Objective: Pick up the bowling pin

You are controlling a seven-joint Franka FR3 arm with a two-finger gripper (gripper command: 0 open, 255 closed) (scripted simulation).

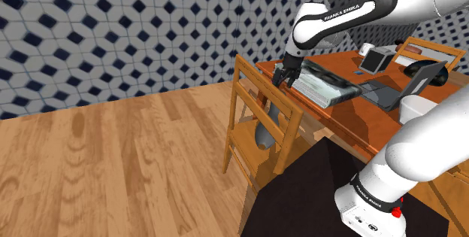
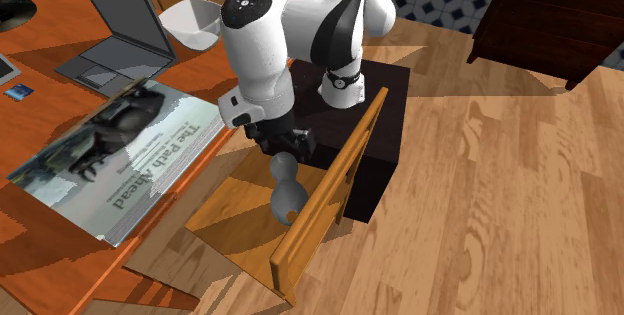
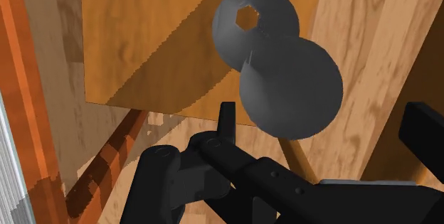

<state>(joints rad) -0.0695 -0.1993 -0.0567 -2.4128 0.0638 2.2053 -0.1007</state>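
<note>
Shoulder view: my white arm rises from the black stand [image 1: 301, 190] at lower right, arches over the orange wooden table [image 1: 338, 119] and bends down at the wrist, so my gripper [image 1: 285, 77] points downward just off the table's edge, above a wooden chair [image 1: 252, 96]. The grey bowling pin [image 1: 267, 132] shows between the chair's slats, on the seat, below the gripper. On the table lie a book [image 1: 325, 86], a laptop [image 1: 402, 86] and a white bowl [image 1: 415, 109]. Second exterior view: seen from above, my forearm drops steeply and the gripper [image 2: 285, 148] hangs right over the bowling pin [image 2: 288, 191], which stands upright on the chair [image 2: 330, 193] seat, close to the backrest. The book [image 2: 110, 158] lies on the table [image 2: 40, 263] beside the chair, with the laptop [image 2: 115, 38] and the bowl [image 2: 195, 18] beyond it. A dark cabinet [image 2: 560, 13] stands well apart. Wrist view: my gripper [image 3: 326, 119] looks down on the bowling pin [image 3: 292, 87] from its head end. My fingers [image 3: 228, 116] stand spread, one on either side of the pin's round body, clasping nothing. The chair [image 3: 142, 52] seat lies under it.
</note>
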